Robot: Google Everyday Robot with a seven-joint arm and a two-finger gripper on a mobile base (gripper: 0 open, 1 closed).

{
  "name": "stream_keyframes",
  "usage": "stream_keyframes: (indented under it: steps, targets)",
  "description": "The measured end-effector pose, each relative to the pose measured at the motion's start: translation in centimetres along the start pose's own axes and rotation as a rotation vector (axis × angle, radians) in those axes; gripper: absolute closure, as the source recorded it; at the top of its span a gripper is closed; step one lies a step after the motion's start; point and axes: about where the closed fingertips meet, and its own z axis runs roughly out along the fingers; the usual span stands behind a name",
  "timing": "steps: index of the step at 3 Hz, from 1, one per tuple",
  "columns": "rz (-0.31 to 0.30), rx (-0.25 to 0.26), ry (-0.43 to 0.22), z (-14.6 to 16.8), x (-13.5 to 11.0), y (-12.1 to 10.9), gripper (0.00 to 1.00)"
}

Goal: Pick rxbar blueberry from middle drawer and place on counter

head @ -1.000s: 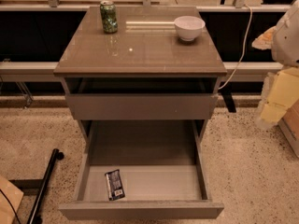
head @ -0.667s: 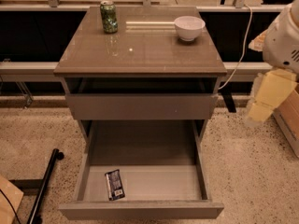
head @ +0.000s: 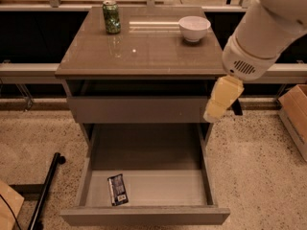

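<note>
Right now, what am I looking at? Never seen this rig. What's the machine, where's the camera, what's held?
There is one camera; its mount is not on record, but it looks down from above and in front. The white shape at the upper right is the robot's arm. The cream part at its end is the gripper, the part that grasps. It hangs beside the right end of the closed upper drawer front, below the edge of the counter. On the counter stand a green can at the back left and a white bowl at the back right. Below, the drawer is pulled open. A dark bar lies flat on its floor near the front left. The bar is not held; it lies well apart from the gripper.
</note>
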Motion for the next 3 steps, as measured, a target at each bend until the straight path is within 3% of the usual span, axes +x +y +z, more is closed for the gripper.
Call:
stream_keyframes:
  steps: [1,2,3]
  targets:
    - [0.053,0.010,0.003,0.1,-0.1,-0.2,0.00]
    - [0.096,0.001,0.051,1.3,0.2,0.0,0.00]
    - [0.169,-0.036,0.082,5.1,-1.4,0.6,0.00]
